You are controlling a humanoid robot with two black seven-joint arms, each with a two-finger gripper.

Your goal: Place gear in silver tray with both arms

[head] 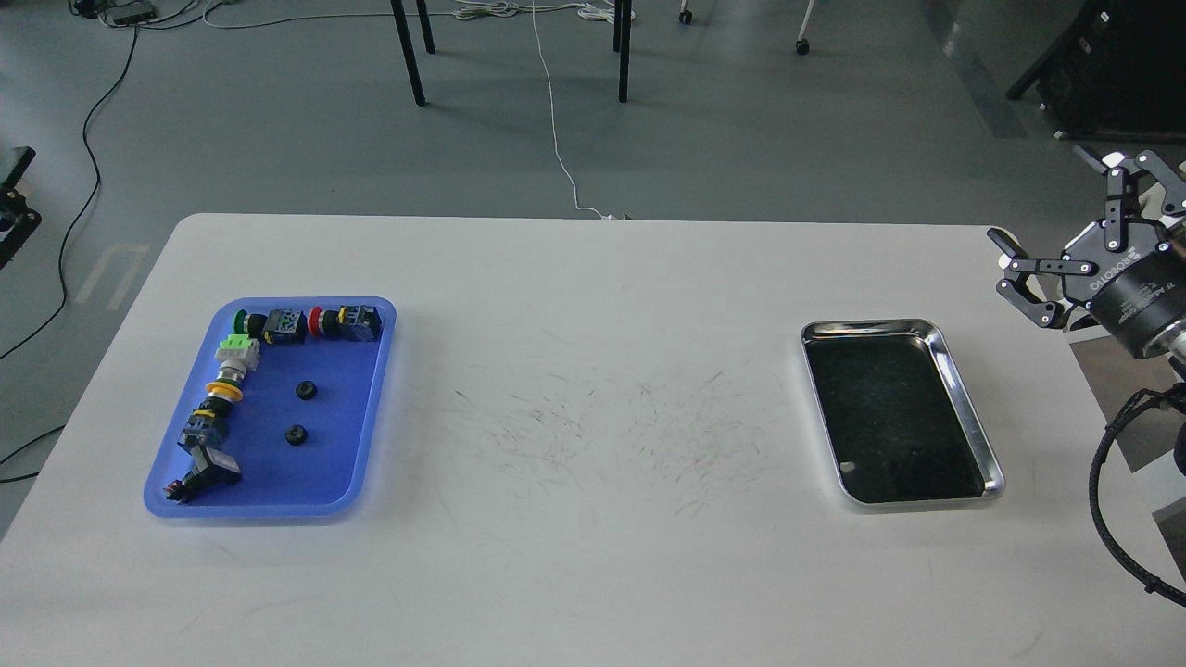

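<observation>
Two small black gears [305, 390] [295, 434] lie on the bare floor of the blue tray [371, 408] at the table's left. The silver tray [964, 408] sits at the right, its dark bottom holding nothing. My right gripper [1040, 195] hovers open past the table's right edge, above and to the right of the silver tray, with nothing between its fingers. My left gripper [13, 208] shows only as a small dark shape at the left edge of the view, off the table and far from the blue tray.
Several push-button switches [306, 324] line the blue tray's far and left sides. The white table [593, 324] has scuff marks in its middle. A black cable [1112, 482] loops by the right edge. Chair legs and cords lie on the floor beyond.
</observation>
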